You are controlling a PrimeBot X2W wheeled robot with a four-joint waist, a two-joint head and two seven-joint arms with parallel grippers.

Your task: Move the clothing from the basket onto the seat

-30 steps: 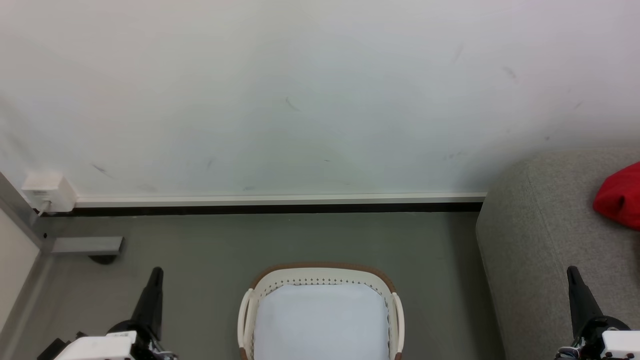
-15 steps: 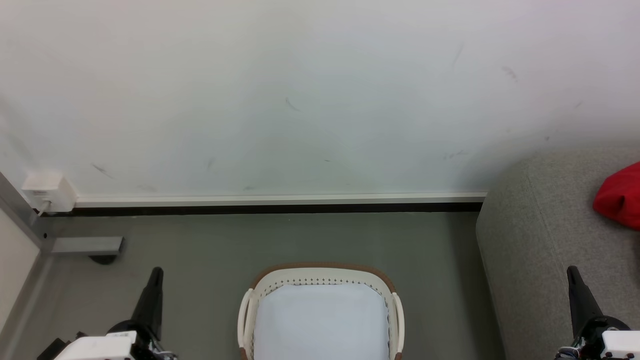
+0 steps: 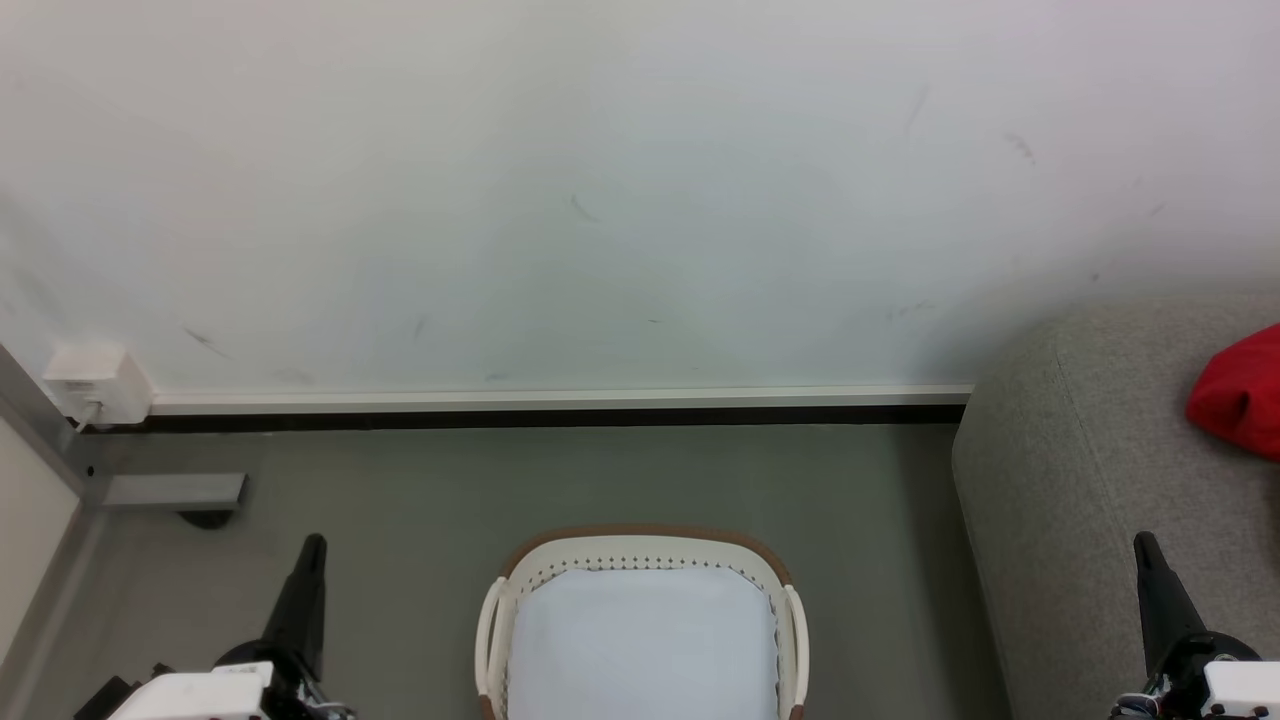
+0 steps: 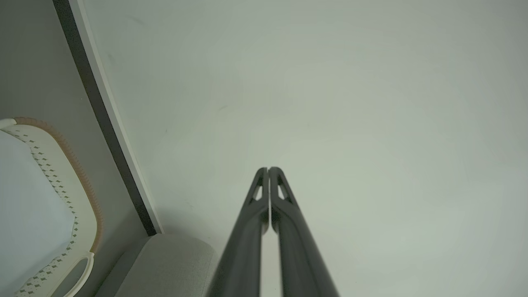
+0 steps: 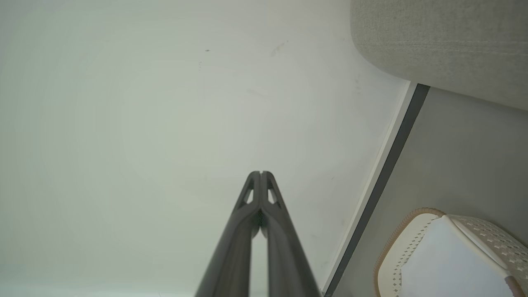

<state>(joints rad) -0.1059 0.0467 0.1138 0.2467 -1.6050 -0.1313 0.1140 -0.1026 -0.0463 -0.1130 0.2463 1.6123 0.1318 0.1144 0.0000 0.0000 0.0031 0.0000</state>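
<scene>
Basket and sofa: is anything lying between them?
Nothing: in the head view a bare strip of floor separates the basket from the sofa.

Ahead I see a pale, lightly scuffed wall (image 3: 600, 180), with a white skirting board (image 3: 560, 400) over a black strip (image 3: 560, 419) at its foot. The grey-green floor (image 3: 420, 490) runs up to it. At the far left a small white box (image 3: 98, 383) sits on the wall, a short grey bar (image 3: 175, 490) just nearer.

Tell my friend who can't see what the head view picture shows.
A cream laundry basket sits on the floor, its white bottom showing. Red clothing lies on the grey sofa at right. The left gripper and right gripper, both shut, flank the basket.
</scene>
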